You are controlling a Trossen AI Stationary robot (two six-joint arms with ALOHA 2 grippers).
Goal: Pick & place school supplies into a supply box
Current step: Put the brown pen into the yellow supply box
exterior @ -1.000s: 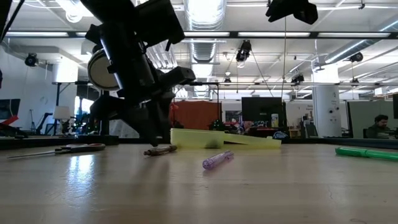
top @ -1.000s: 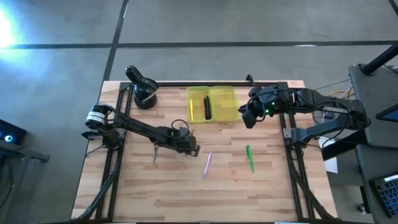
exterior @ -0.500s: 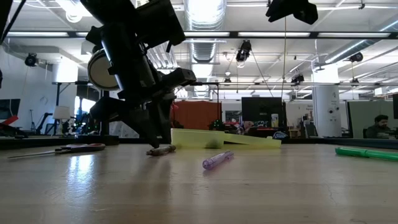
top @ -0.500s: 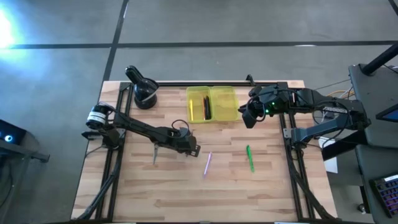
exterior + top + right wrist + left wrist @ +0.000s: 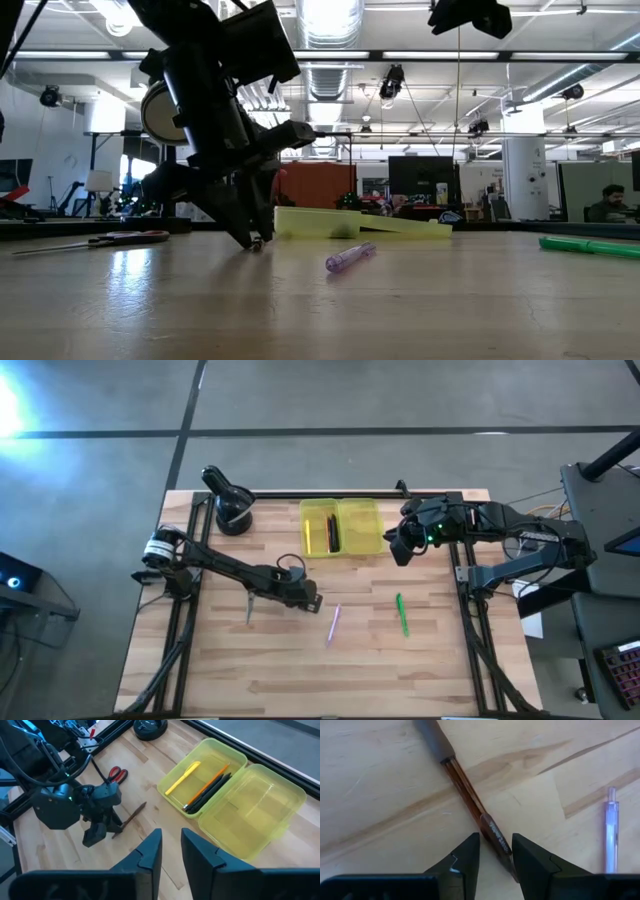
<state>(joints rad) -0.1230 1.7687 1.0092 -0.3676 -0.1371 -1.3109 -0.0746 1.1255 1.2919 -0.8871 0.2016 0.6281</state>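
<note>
Left pincer [image 5: 308, 601] is low over the table [image 5: 290, 670], left of centre, tips down at a brown pen [image 5: 470, 792]. In the left wrist view its two fingers [image 5: 465, 855] straddle the pen's lower end with a narrow gap; the pen runs between them, but contact cannot be told, so no sure grip. In the low view the left pincer [image 5: 255, 238] has its tips at the table surface, the arm tilted above it.

Right pincer [image 5: 398, 550] hangs just off the right side of the yellow box [image 5: 341, 527], at the back of the table (arm waiting). Its fingers [image 5: 150, 852] stand slightly apart in the right wrist view, nothing between them.

The box lies open, two halves side by side, at back centre. The left half holds a yellow pen [image 5: 183, 777] plus an orange and dark pens [image 5: 207, 787]; the right half [image 5: 255, 810] has nothing visible in it.

Loose supplies on the table:
- purple pen [image 5: 334, 623], centre, just right of the left pincer (also in low view [image 5: 350, 257] and left wrist view [image 5: 610, 835]).
- green pen [image 5: 401, 614], right of the purple one, well apart from it.
- red-handled scissors [image 5: 250, 607], left of the left pincer; handles show in the right wrist view [image 5: 117, 774].

A black round holder [image 5: 229, 503] sits at the back left corner. A person [image 5: 606, 203] sits far off in the room in the low view.
</note>
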